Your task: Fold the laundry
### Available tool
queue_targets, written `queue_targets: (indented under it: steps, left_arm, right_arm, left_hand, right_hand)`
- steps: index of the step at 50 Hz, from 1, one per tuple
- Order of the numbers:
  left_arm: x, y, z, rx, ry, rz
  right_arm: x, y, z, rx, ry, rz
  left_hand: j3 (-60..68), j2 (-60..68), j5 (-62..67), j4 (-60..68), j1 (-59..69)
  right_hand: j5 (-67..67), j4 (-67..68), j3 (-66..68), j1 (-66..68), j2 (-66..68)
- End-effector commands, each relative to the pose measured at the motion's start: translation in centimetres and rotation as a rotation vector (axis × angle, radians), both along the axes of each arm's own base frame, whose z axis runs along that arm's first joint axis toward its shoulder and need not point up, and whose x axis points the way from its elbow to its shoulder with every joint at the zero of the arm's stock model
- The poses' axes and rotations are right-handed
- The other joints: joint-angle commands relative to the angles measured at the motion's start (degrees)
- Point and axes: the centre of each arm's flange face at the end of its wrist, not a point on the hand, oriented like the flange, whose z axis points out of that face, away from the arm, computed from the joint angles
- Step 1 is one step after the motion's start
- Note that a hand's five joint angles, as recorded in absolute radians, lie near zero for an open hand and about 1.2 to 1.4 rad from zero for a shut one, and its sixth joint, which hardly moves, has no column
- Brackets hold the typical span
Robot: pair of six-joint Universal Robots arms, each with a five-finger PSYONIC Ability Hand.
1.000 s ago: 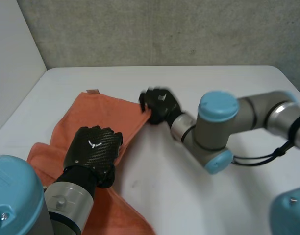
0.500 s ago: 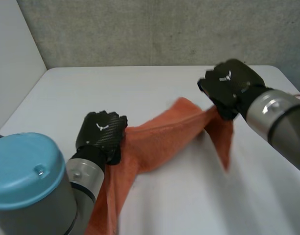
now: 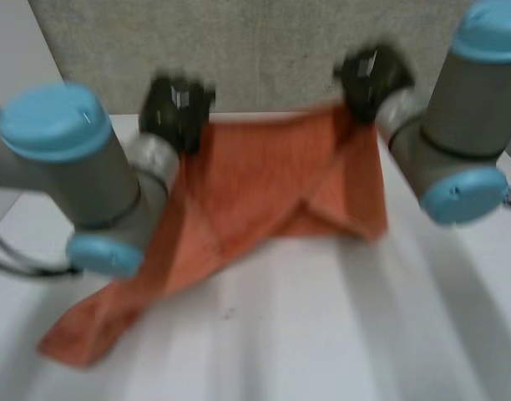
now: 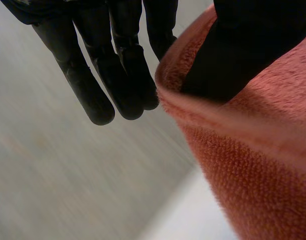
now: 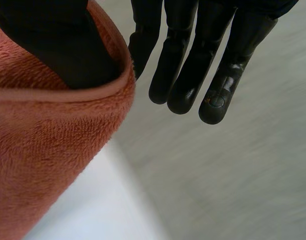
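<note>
An orange towel (image 3: 264,184) hangs spread between my two raised hands, over the white table (image 3: 339,334). My left hand (image 3: 176,104) grips one top corner and my right hand (image 3: 372,75) the other. The towel's lower part is folded over on itself, and one long end trails down to the table at the near left (image 3: 80,338). In the left wrist view the towel edge (image 4: 253,165) is pinched between the thumb and a finger of my left hand (image 4: 118,75). The right wrist view shows my right hand (image 5: 193,65) pinching the towel hem (image 5: 48,145) the same way.
A grey wall (image 3: 264,50) stands close behind the table's far edge, just beyond both hands. My two arms flank the towel, left arm (image 3: 80,167) and right arm (image 3: 456,125). Bare table lies in front of the towel.
Both hands have risen from the table and moved apart toward the far edge. The towel went up with them and now hangs stretched between them.
</note>
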Motion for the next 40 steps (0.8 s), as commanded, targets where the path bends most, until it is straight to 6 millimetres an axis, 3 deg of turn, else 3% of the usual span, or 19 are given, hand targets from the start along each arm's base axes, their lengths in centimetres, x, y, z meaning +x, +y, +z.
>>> queue_targets:
  steps: [1,4,6,7,10,11,12,15,16,18,19,21,23,26,30,34,35,39,40]
  left_arm:
    - [1.3,0.6,13.5,-0.557,0.237,-0.055]
    - [1.8,0.9,13.4,-0.555,0.227,-0.055]
    - [2.3,0.8,11.9,-0.497,0.192,-0.048]
    - [2.4,0.7,11.2,-0.47,0.177,-0.047]
    - [2.9,0.5,7.7,-0.34,0.11,-0.042]
    - [3.0,0.5,6.7,-0.304,0.091,-0.043]
    - [3.3,0.6,4.5,-0.225,0.053,-0.041]
    - [3.8,0.9,1.4,-0.122,0.006,-0.035]
    - [4.2,1.0,-0.7,-0.061,-0.021,-0.032]
    - [4.6,1.2,-2.6,-0.007,-0.043,-0.027]
    - [4.8,1.2,-3.7,0.024,-0.054,-0.026]
    - [4.8,1.4,-7.4,0.123,-0.093,-0.04]
    - [4.8,1.6,-9.4,0.177,-0.114,-0.049]
    - [4.9,2.0,-12.4,0.26,-0.145,-0.052]
    - [5.1,2.3,-14.6,0.326,-0.164,-0.051]
    - [5.2,2.8,-15.3,0.371,-0.137,-0.053]
    - [5.2,2.9,-15.5,0.392,-0.116,-0.053]
    - [5.2,3.0,-15.5,0.434,-0.046,-0.05]
    - [5.2,3.0,-15.4,0.439,-0.034,-0.051]
  right_arm:
    - [-2.3,3.3,12.0,-0.453,-0.334,0.039]
    - [-3.1,4.5,11.9,-0.46,-0.316,0.059]
    - [-3.3,4.3,10.5,-0.417,-0.288,0.061]
    - [-3.3,4.1,8.7,-0.361,-0.254,0.066]
    - [-3.4,4.4,6.4,-0.27,-0.203,0.075]
    - [-3.4,4.7,4.7,-0.195,-0.167,0.08]
    - [-3.5,4.9,3.9,-0.154,-0.149,0.081]
    - [-3.8,5.7,0.5,0.022,-0.073,0.08]
    - [-3.8,5.9,-0.4,0.07,-0.053,0.078]
    - [-4.1,6.3,-1.9,0.161,-0.018,0.076]
    - [-4.1,6.5,-4.0,0.259,0.021,0.075]
    - [-4.2,6.5,-6.4,0.353,0.061,0.066]
    - [-4.1,6.3,-9.0,0.435,0.097,0.065]
    - [-4.0,6.0,-11.4,0.502,0.118,0.061]
    - [-4.5,5.8,-12.5,0.537,0.125,0.044]
    - [-4.8,6.0,-12.8,0.551,0.128,0.039]
    - [-4.8,6.1,-12.9,0.555,0.128,0.039]
    - [-5.1,6.3,-12.7,0.557,0.116,0.031]
    - [-5.1,6.4,-12.5,0.557,0.109,0.031]
  left_hand:
    - [11.6,11.3,14.8,11.5,15.1]
    - [11.6,11.3,14.8,11.5,15.1]
    - [11.6,11.3,14.8,11.5,15.1]
    - [11.6,11.3,14.8,11.5,15.1]
    - [11.6,11.3,14.8,11.5,15.1]
    - [11.6,11.3,14.8,11.5,15.1]
    - [11.6,11.3,14.8,11.5,15.1]
    - [11.6,11.3,14.8,11.5,15.1]
    - [11.6,11.3,14.8,11.5,15.1]
    - [11.6,11.3,14.8,11.5,15.1]
    - [11.6,11.3,14.8,11.5,15.1]
    - [11.6,11.3,14.8,11.5,15.1]
    - [11.6,11.3,14.8,11.5,15.1]
    - [11.6,11.3,14.8,11.5,15.1]
    - [11.6,11.3,14.8,11.5,15.1]
    - [9.3,9.0,12.5,9.2,12.8]
    - [-2.4,-2.7,0.8,-2.5,1.1]
    - [-26.5,-26.8,-23.3,-26.6,-23.0]
    - [-26.6,-26.9,-23.4,-26.7,-23.1]
  right_hand:
    - [14.1,11.9,12.3,23.5,12.6]
    - [14.1,11.9,12.3,23.5,12.6]
    - [14.1,11.9,12.3,23.5,12.6]
    - [14.1,11.9,12.3,23.5,12.6]
    - [14.1,11.9,12.3,23.5,12.6]
    - [14.1,11.9,12.3,23.5,12.6]
    - [14.1,11.9,12.3,23.5,12.6]
    - [14.1,11.9,12.3,23.5,12.6]
    - [14.1,11.9,12.3,23.5,12.6]
    - [14.1,11.9,12.3,23.5,12.6]
    - [14.1,11.9,12.3,23.5,12.6]
    - [14.1,11.9,12.3,23.5,12.6]
    - [14.1,11.9,12.3,23.5,12.6]
    - [14.1,11.9,12.3,23.5,12.6]
    - [14.1,11.9,12.3,23.5,12.6]
    - [14.1,11.9,12.3,23.5,12.6]
    - [14.1,11.9,12.3,23.5,12.6]
    - [14.1,11.9,12.3,23.5,12.6]
    - [14.1,11.9,12.3,23.5,12.6]
